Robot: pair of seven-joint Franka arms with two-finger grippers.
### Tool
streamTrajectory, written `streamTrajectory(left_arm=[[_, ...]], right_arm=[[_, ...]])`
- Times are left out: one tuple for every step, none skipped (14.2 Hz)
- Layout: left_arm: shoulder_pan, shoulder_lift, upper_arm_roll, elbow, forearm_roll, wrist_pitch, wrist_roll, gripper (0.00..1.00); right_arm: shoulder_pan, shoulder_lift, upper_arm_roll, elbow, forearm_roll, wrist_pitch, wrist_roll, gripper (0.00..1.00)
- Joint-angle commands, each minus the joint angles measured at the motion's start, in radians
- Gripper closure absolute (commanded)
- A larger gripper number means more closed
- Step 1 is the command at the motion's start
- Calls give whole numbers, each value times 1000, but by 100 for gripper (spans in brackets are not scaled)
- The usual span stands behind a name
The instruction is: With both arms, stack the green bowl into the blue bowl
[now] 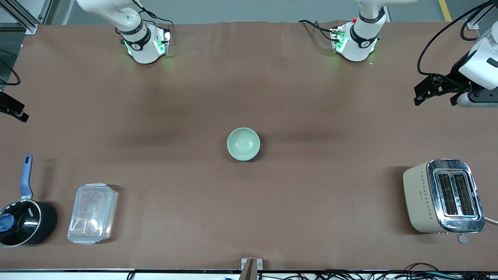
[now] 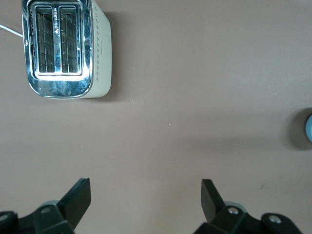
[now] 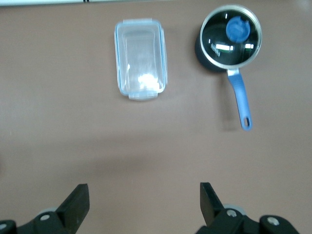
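Observation:
The green bowl [image 1: 243, 144] stands upright at the middle of the table, its mint inside facing up. In the front view I cannot make out the blue bowl apart from it. A sky-blue sliver [image 2: 309, 131] shows at the edge of the left wrist view where that bowl stands; it seems to be the blue bowl's outside. My left gripper [image 1: 419, 96] hangs open and empty [image 2: 146, 187] above bare table at the left arm's end. My right gripper [image 1: 18, 113] hangs open and empty [image 3: 144, 192] above bare table at the right arm's end.
A beige and chrome toaster [image 1: 443, 196] stands near the front camera at the left arm's end. A clear plastic box [image 1: 92, 213] and a black saucepan with a blue handle [image 1: 24, 221] stand near the front camera at the right arm's end.

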State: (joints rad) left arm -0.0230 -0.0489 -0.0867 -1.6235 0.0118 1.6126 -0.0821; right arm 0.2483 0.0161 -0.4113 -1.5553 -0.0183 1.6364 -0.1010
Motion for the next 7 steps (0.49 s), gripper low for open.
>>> streamTrajectory(left_arm=[[6,-9,1,14,-18,-31,19,0],[6,-11,1,13,-18,-33,18,0],[6,-11,1,13,-18,-33,18,0],[6,-11,-1,14,-18,-33,18,0],[6,-12,1,14,-18,-33,18,0],[6,-12,1,13,-18,-33,18,0],[6,-12,1,14,-16,-33,16,0]], right_arm=[[-186,16,191,25,-29,-69,-2,0],[-226,10,236,21,-29,-70,-2,0],[-265,7,261,17,-22,-70,0,0],[-292,1,281,-5,-9,-70,-5,0],[-316,-33,313,-47,1,-50,-6,0],[-331,-53,336,-67,1,-27,-9,0],[-336,-53,353,-68,1,-23,-11,0]])
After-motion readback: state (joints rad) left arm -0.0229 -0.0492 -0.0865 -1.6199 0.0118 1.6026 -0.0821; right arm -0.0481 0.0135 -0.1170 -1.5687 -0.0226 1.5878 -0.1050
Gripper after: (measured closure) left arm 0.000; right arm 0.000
